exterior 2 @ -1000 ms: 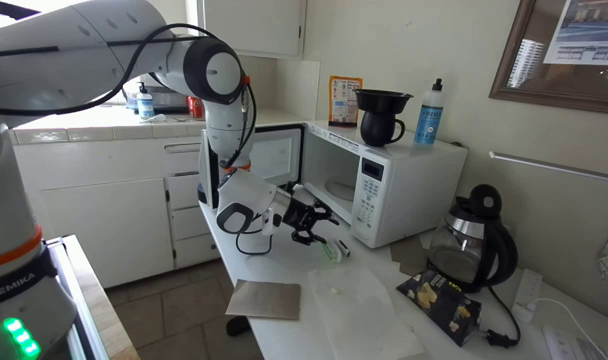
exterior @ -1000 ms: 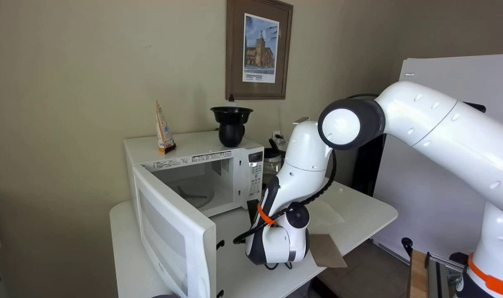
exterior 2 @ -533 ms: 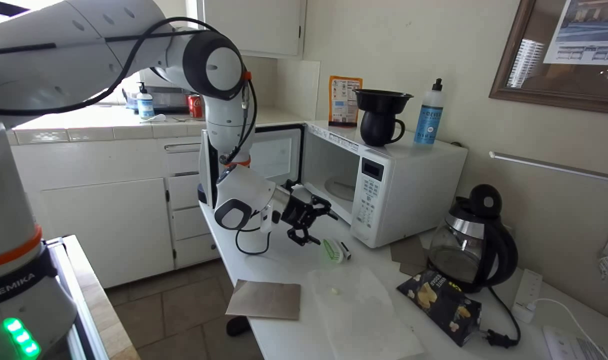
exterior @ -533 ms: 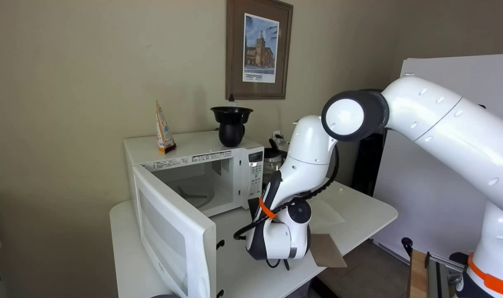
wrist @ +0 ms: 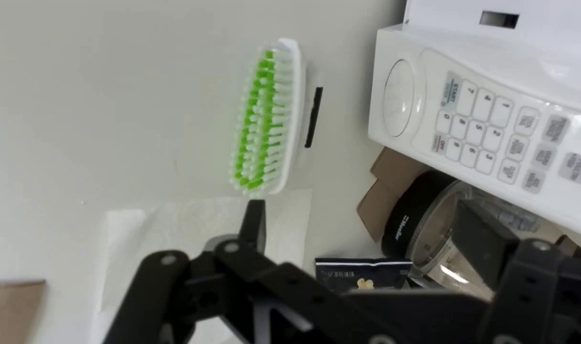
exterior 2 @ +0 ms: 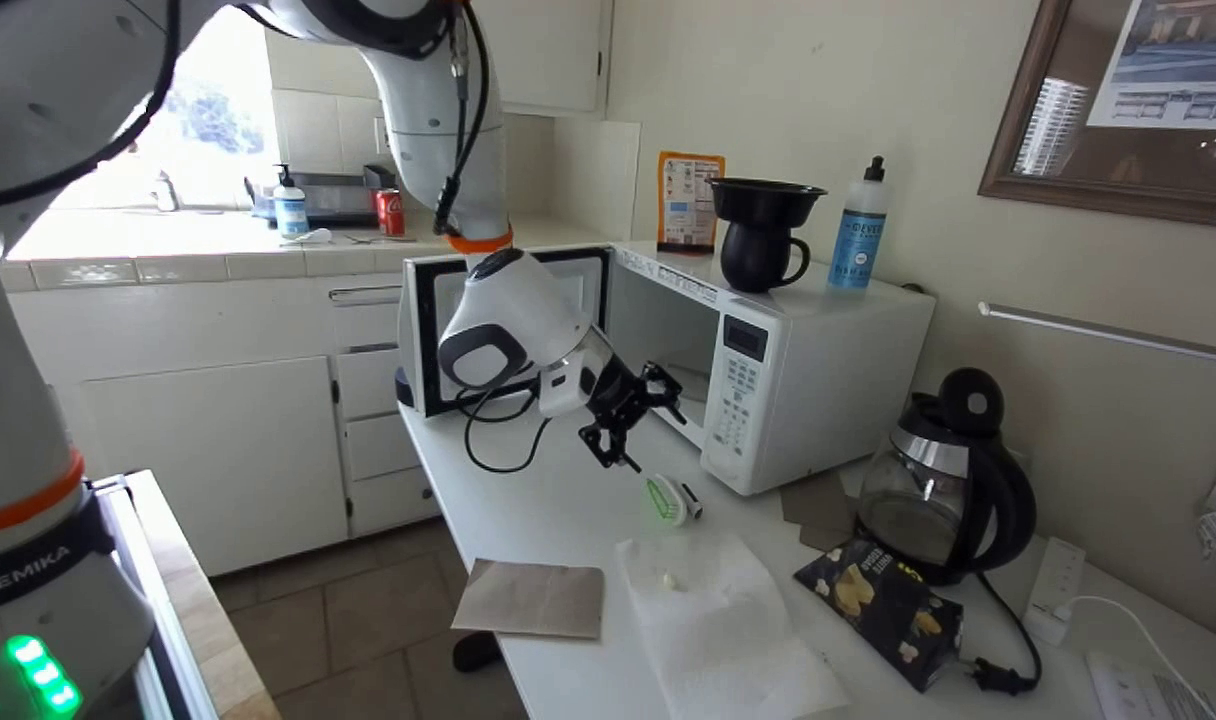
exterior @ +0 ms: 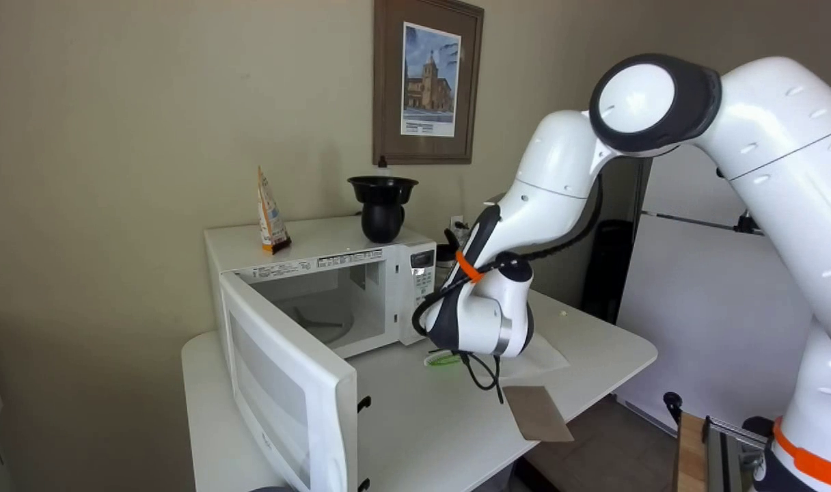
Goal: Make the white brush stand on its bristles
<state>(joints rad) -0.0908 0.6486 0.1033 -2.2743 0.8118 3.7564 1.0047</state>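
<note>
The white-and-black robot arm (exterior: 634, 99) has just risen and drawn back, lifting the black two-finger gripper (exterior 2: 659, 443) away and uncovering, in an exterior view, the small white hand brush with green-and-white bristles (exterior: 443, 358). The fingers (wrist: 254, 220) stand wide apart with nothing between them. The brush lies on the smooth white table (exterior 2: 568, 520), below and just beyond the lower fingertip, in the same spot as half a second ago, so the lift has carried nothing off. It rests tipped on its side: in the wrist view its white back is turned toward the white boxy microwave (wrist: 462, 95) ahead of the fingers, and the bristles face sideways and partly upward. For the task, I judge, that means the brush is not standing yet and another try is due. The retreat at least gives the fingers room to line up across the back and roll the bristles down; closing too low could simply push the brush along the table.
</note>
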